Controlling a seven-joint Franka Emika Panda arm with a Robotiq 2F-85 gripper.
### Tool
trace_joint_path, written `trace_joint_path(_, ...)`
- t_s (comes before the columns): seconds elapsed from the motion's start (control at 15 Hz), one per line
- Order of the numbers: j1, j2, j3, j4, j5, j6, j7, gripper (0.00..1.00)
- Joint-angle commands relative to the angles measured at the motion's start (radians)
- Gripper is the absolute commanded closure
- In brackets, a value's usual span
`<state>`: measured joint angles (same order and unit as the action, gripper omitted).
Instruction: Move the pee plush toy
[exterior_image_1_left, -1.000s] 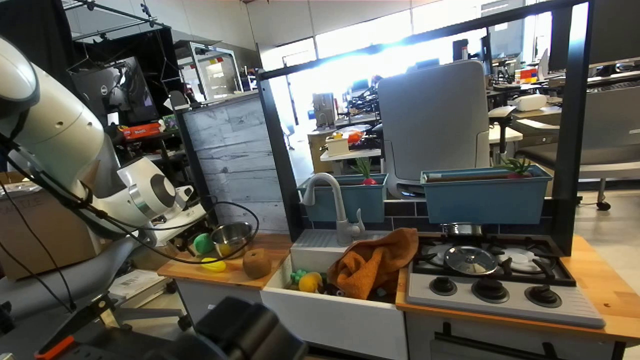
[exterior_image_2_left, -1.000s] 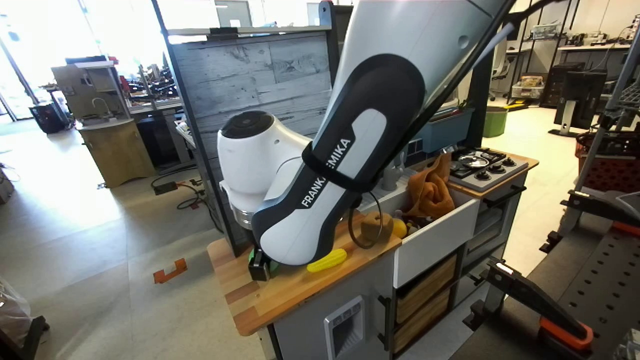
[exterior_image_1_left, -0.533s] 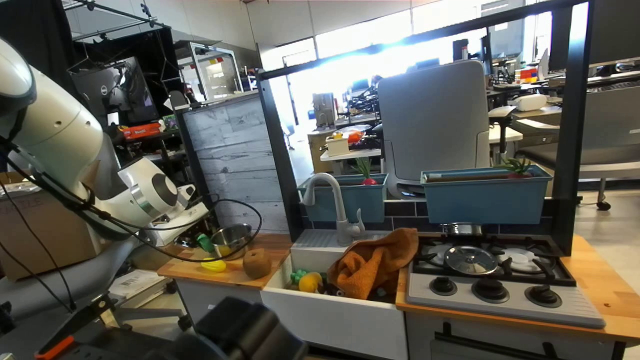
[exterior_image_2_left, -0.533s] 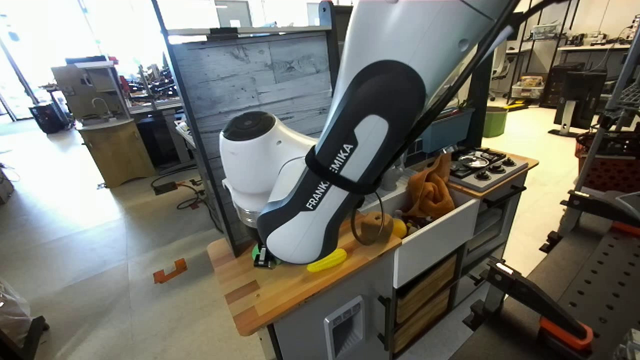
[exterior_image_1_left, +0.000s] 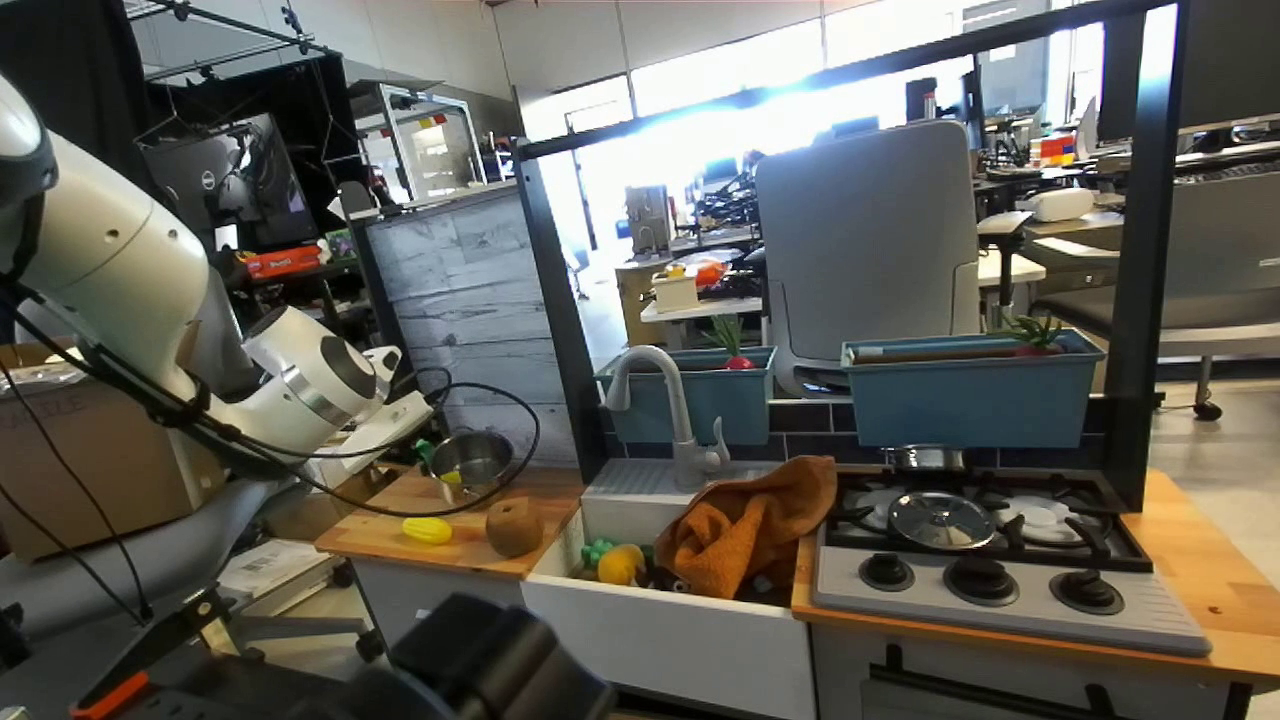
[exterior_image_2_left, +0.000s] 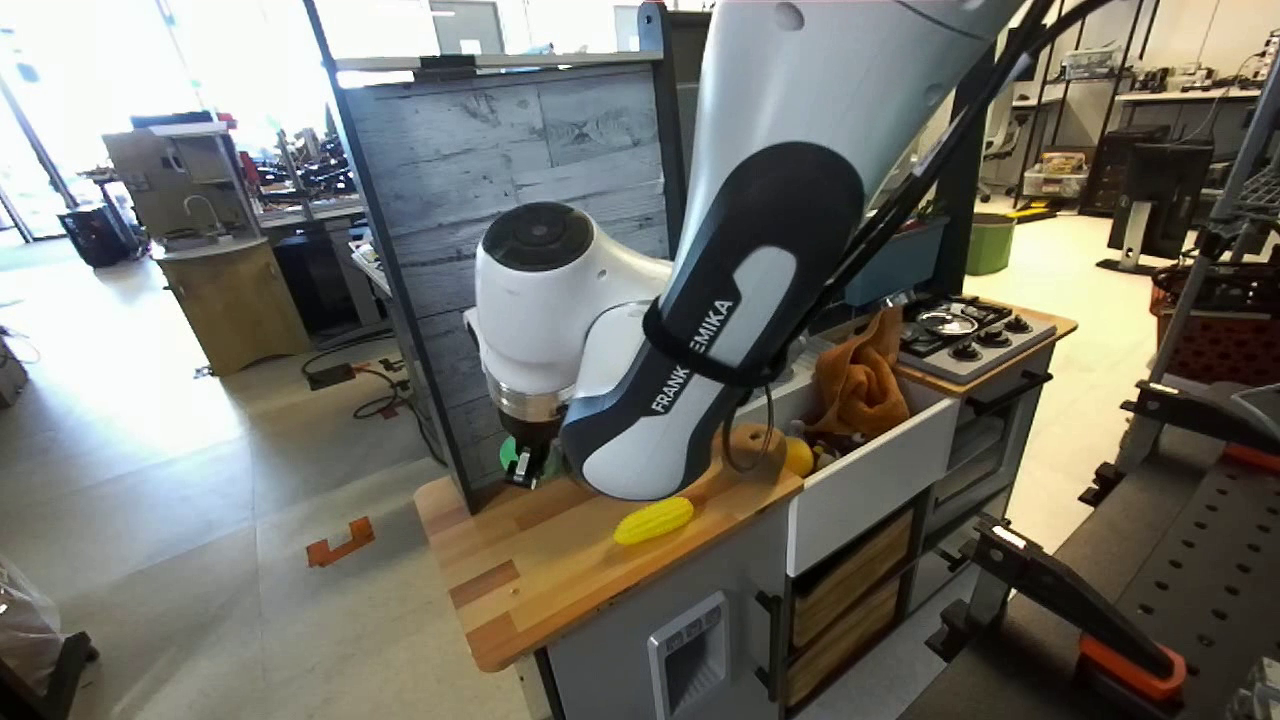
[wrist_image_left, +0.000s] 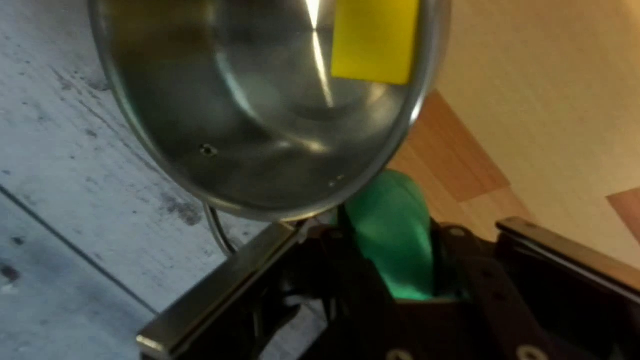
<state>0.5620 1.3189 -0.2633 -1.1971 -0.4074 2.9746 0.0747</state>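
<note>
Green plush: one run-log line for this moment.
gripper shut on plush | plush beside pot, contact unclear | yellow item in pot | corn on counter | not released

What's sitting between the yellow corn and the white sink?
A brown rounded item, on the wooden countertop; it shows there in both exterior views.

The arm (exterior_image_2_left: 715, 270) slants downward — its gripper (wrist_image_left: 390, 235) clamped and pointing down.

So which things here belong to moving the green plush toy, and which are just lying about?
For the job: green plush toy; gripper holding it.

Just lying about: yellow corn; brown round object; orange cloth; metal bowl, unless it's the destination; yellow item inside it.
</note>
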Motion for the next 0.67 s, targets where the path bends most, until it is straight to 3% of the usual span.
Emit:
trace_joint_path(0.0, 0.088, -0.044, -0.171, -0.116, 0.0, 0.156, 0.164, 0.94)
trace_joint_path(0.2, 0.174, -0.048, -0.34, -0.217, 0.034, 0.28, 0.297, 0.94)
trace_joint_path(0.33, 0.242, -0.029, -0.438, -0.289, 0.189, 0.344, 0.264, 0.94)
trace_joint_path(0.6, 0.318, -0.03, -0.502, -0.44, 0.409, 0.407, 0.18, 0.94)
